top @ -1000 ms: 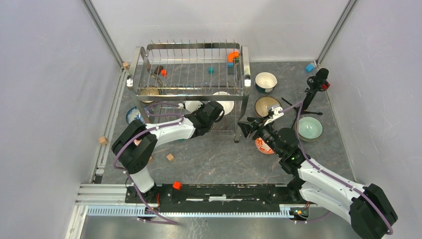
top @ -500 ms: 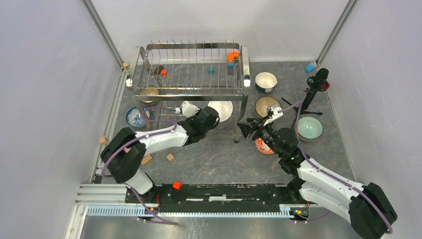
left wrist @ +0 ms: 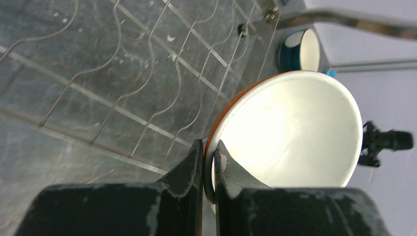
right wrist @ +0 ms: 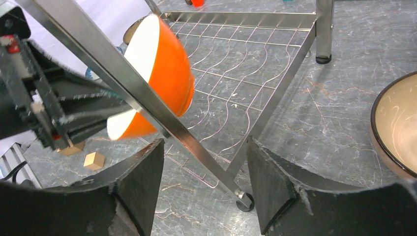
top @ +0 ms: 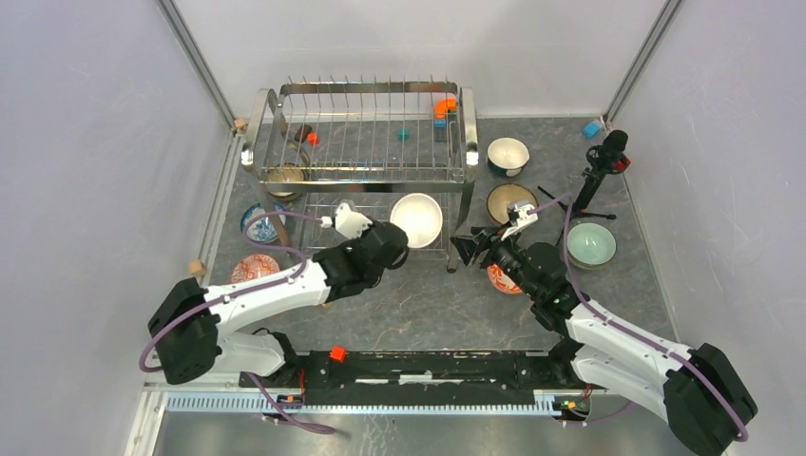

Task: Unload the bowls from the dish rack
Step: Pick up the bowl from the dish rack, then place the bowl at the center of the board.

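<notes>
My left gripper is shut on the rim of an orange bowl with a white inside, holding it tilted above the front of the dish rack's lower shelf. The left wrist view shows my fingers pinching the rim of that bowl. My right gripper is open and empty beside the rack's front right leg; its view shows the orange bowl behind a rack bar. A brown bowl sits at the rack's left end.
On the table stand a teal-and-white bowl, a dark-rimmed bowl, a pale green bowl, a red-patterned bowl under my right arm, a blue-patterned bowl and a pink-red bowl. Small blocks lie about. A black stand is at right.
My left arm has lifted the orange bowl a little, bringing it toward the shelf's front. The pink-red bowl at left has come into view. The right arm has barely moved.
</notes>
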Available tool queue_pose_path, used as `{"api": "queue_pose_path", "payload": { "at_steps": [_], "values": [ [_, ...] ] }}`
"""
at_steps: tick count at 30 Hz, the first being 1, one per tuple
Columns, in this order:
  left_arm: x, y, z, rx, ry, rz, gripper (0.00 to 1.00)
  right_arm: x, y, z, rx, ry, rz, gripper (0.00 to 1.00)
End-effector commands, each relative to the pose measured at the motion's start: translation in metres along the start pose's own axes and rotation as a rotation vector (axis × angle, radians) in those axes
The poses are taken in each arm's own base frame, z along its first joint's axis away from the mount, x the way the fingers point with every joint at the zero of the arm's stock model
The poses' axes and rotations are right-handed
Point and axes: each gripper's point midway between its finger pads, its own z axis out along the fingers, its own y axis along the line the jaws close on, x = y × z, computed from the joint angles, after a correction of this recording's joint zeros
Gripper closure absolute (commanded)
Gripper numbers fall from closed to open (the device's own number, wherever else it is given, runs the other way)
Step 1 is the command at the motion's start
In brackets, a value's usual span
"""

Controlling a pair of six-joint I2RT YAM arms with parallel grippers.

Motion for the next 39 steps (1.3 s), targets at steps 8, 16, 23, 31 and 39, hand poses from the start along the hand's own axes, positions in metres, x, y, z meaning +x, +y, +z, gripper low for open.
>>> {"api": "queue_pose_path", "payload": {
  "at_steps": [8,16,23,31,39],
  "values": [
    [0.004,0.049,-0.059,-0.037,-0.005,0.264,0.98,-0.015,0.013,-0.018,-0.049,0.029,-0.078,0.15],
    [0.02,0.077,-0.081,0.003,0.164,0.511,0.98,-0.006,0.013,-0.05,-0.063,0.115,-0.151,0.13],
    [0.048,0.082,-0.099,0.04,0.296,0.766,0.98,0.007,0.01,-0.073,-0.063,0.182,-0.162,0.14],
    [0.069,0.088,-0.105,0.09,0.359,0.894,0.98,0.026,0.005,-0.088,-0.066,0.244,-0.173,0.15],
    [0.085,0.095,-0.099,0.106,0.379,0.853,0.98,0.069,0.015,-0.091,-0.146,0.355,-0.05,0.24]
  ]
}}
